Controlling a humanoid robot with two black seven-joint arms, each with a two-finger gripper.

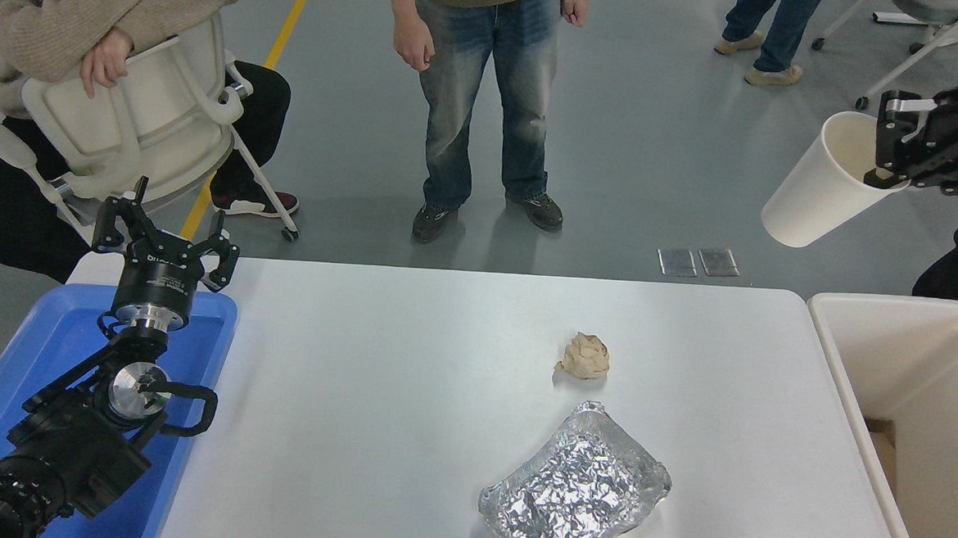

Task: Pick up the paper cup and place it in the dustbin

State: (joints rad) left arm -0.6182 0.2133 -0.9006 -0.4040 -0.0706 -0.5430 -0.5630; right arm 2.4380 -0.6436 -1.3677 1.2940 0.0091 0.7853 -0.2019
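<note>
The cream-white paper cup (821, 188) hangs tilted in the air at the upper right, its base pointing down-left. My right gripper (891, 143) is shut on the cup's rim, one finger inside and one outside. The cup is high above the table's far right corner, up and left of the off-white dustbin (850, 379), which stands at the table's right edge with its mouth open. My left gripper (165, 232) is parked, open and empty, over the blue tray at the lower left.
A crumpled tan paper ball (584, 356) and a crumpled foil tray (574, 489) lie on the white table (373, 411). A blue tray (49, 345) sits at the left. People stand and sit at the far side.
</note>
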